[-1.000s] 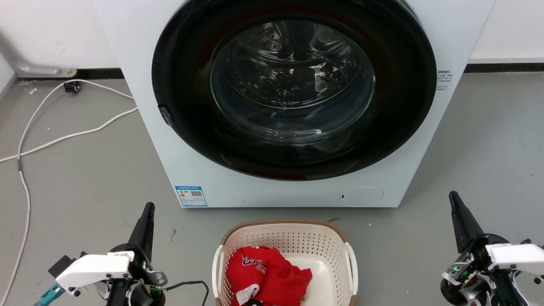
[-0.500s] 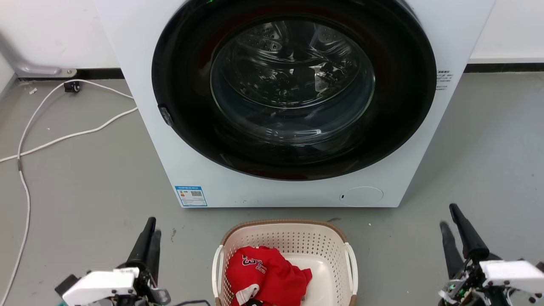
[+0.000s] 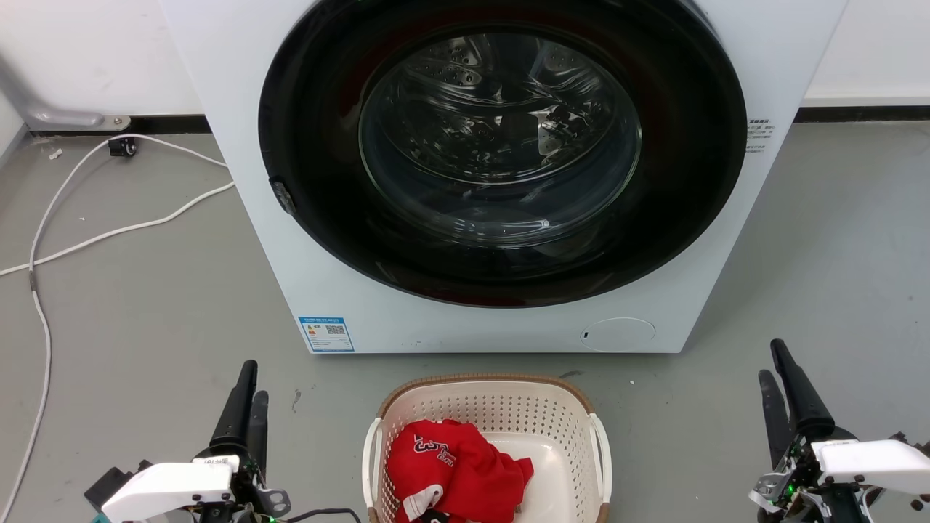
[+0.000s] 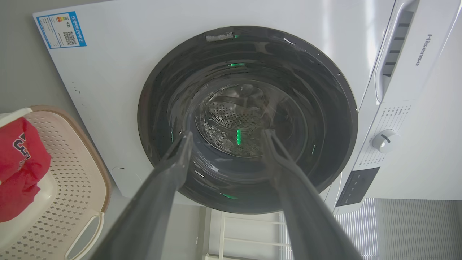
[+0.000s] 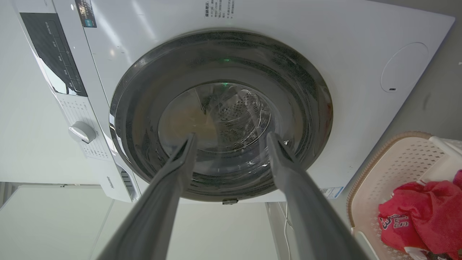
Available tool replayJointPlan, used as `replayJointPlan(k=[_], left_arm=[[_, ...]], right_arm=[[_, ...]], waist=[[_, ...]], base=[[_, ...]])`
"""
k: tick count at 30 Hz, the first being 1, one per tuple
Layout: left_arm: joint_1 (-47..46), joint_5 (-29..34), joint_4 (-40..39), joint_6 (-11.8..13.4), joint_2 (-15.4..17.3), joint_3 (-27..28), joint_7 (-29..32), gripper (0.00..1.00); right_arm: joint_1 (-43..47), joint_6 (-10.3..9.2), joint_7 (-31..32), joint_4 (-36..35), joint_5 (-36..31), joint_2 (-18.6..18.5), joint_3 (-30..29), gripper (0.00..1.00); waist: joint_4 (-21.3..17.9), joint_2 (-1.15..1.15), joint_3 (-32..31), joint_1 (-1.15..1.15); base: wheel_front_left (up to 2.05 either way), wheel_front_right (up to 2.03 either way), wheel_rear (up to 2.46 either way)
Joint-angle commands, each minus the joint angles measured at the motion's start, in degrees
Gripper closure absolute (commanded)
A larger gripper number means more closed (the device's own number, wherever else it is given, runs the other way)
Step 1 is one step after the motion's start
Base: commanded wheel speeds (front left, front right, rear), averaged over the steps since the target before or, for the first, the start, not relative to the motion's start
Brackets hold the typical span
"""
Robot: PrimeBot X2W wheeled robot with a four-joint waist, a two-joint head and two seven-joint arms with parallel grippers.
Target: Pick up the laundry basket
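The laundry basket [image 3: 501, 410], cream perforated plastic with a brown rim and white side handles, stands on the floor at the bottom centre of the head view, just in front of the washing machine. A red garment [image 3: 454, 468] lies inside it. My left gripper [image 3: 253, 379] hovers open to the basket's left and my right gripper [image 3: 769, 359] hovers open to its right, both well apart from it. In the left wrist view the left gripper [image 4: 227, 133] holds nothing, with the basket [image 4: 72, 173] at the left edge. The right gripper [image 5: 231, 135] is likewise empty, with the basket [image 5: 397, 159] at the lower right.
A white front-loading washing machine [image 3: 290, 276] with a shut round glass door [image 3: 501, 152] stands right behind the basket. White cables [image 3: 43, 240] trail over the grey floor at the far left. Bare floor lies on both sides of the basket.
Both grippers have sunk a little lower in the head view, and each now shows two parted fingers where one dark finger showed before. The basket has not moved.
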Motion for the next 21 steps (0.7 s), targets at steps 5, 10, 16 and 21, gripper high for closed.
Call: replayJointPlan(k=[5, 10, 16, 21], left_arm=[[-0.2, 2.6, -2.0, -0.1, 0.2, 1.1, -1.6, 0.0], [-0.1, 4.8, -2.3, -0.1, 0.2, 2.2, -2.8, 0.0], [0.0, 9.0, -3.1, -0.1, 0.2, 3.0, -4.1, 0.0], [-0.2, 13.0, -4.8, 0.1, 0.2, 4.2, -5.2, 0.0]], right_arm=[[-1.2, 0.01, -1.6, -2.2, -5.1, -0.2, -0.5, 0.0], [-1.6, 0.02, -2.7, -3.8, -10.2, -0.2, -0.3, 0.0], [-1.9, 0.02, -4.1, -6.1, -18.5, -0.2, -0.5, 0.0], [-2.0, 0.01, -5.1, -9.0, -26.1, -0.1, 0.5, 0.0]], waist=[[0.0, 0.0, 0.1, 0.0], [0.1, 0.0, 0.1, 0.0], [0.1, 0.0, 0.1, 0.0], [0.1, 0.0, 0.2, 0.0]], base=[[0.0, 0.0, 0.0], [0.0, 0.0, 0.0], [0.0, 0.0, 0.0], [0.0, 0.0, 0.0]])
